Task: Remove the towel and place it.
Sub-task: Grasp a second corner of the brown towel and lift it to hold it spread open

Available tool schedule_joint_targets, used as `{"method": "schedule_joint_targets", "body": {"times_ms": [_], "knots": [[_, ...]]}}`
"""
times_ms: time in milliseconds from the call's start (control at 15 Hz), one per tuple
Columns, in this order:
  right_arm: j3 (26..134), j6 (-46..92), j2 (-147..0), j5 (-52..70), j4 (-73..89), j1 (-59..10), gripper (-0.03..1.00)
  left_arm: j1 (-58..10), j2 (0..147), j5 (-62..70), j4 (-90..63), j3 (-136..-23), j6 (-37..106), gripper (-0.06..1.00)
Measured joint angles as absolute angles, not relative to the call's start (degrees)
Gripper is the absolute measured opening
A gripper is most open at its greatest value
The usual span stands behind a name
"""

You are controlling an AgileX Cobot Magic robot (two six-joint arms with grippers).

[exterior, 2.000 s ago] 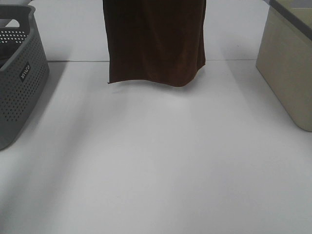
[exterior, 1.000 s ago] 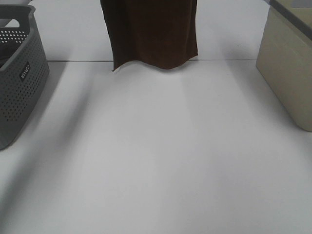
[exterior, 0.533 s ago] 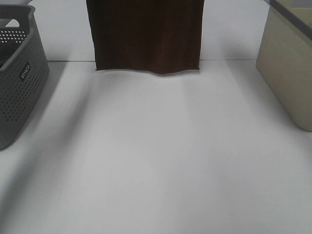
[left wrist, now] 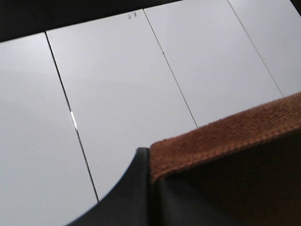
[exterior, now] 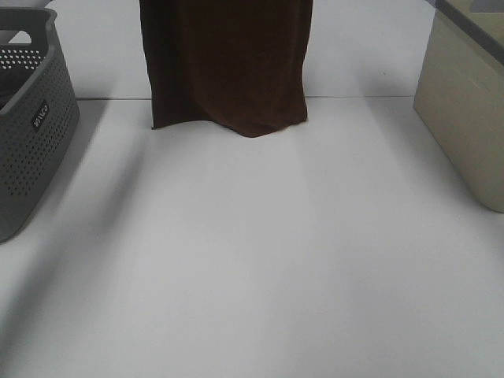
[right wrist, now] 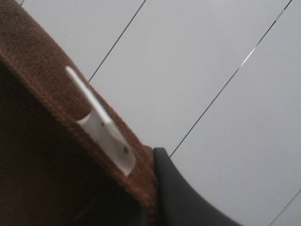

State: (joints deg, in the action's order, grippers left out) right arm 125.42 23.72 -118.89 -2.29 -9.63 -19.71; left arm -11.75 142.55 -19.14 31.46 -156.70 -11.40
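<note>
The dark brown towel (exterior: 228, 67) hangs down from above the top edge of the exterior high view. Its lower hem floats just above the far part of the white table (exterior: 252, 260). Both grippers are out of that view. In the left wrist view my left gripper (left wrist: 151, 174) is shut on a top corner of the towel (left wrist: 230, 155). In the right wrist view my right gripper (right wrist: 153, 188) is shut on the other top corner of the towel (right wrist: 42, 155), right next to its small white tag (right wrist: 101, 125).
A grey perforated basket (exterior: 31, 126) stands at the left edge of the table. A beige bin (exterior: 465, 102) stands at the right edge. White wall panels (left wrist: 117, 84) fill the background of both wrist views.
The hanging towel has swung and changed shape. Its hem rose, spread wide, and now hangs a little lower and narrower with a rounded fold at the lower right.
</note>
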Motion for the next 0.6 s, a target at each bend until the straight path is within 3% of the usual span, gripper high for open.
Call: {"method": "schedule_joint_targets", "body": {"times_ms": [467, 600], "knots": [[125.4, 22.8, -116.0, 14.5, -5.4, -19.7, 0.01, -14.8, 142.6, -6.0, 61.7, -156.6, -52.5, 0.00], [125.4, 22.6, -113.4, 21.8, -2.4, -19.5, 0.01, -17.6, 141.9, -3.3, 65.9, -151.5, -61.8, 0.00]]}}
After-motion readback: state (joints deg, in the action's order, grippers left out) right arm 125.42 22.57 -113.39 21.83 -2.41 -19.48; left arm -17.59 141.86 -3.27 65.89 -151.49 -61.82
